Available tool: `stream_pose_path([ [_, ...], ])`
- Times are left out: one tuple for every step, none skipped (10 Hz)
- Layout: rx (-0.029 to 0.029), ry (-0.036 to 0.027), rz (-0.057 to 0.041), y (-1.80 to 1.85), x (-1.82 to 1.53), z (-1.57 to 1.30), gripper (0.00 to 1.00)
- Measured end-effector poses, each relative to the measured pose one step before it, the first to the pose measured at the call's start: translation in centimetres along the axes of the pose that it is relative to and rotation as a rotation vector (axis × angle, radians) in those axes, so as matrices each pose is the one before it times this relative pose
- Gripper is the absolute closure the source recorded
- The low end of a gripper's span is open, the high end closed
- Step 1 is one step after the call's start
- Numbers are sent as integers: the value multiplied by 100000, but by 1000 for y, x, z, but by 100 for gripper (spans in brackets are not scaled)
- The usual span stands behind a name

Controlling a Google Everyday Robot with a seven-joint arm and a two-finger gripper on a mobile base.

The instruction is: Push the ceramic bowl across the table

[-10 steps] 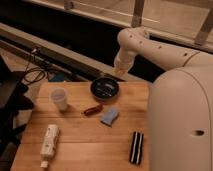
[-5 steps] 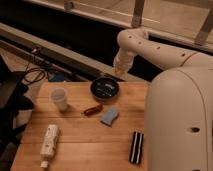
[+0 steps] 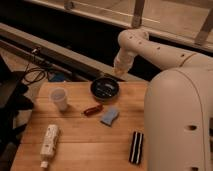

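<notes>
The glossy black ceramic bowl (image 3: 105,89) sits at the far edge of the wooden table (image 3: 80,135), near the middle of that edge. My white arm bends down from its elbow, and the gripper (image 3: 119,74) hangs just beyond the bowl's far right rim. I cannot tell whether it touches the bowl.
A small translucent white cup (image 3: 59,98) stands at the far left. A red-brown object (image 3: 93,109) and a blue sponge (image 3: 110,117) lie near the middle. A white bottle (image 3: 48,144) lies front left and a black bar (image 3: 136,147) front right. My white body (image 3: 180,125) fills the right side.
</notes>
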Motion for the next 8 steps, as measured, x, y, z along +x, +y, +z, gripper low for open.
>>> stream_pose_path([
  [382,302,-673,-151,124,83,82],
  [115,660,-185,-463,202,259,82],
  [503,1906,1184,-1397,391,974,82],
  [331,1728,640,-748,358,1007,82],
  [809,2093,548,-725,380,1318,82],
  [790,1352,660,-570,73,984,82],
  [813,2107,1466,-884,-51,916,82],
  [532,1463,1015,-691,-109,571,82],
])
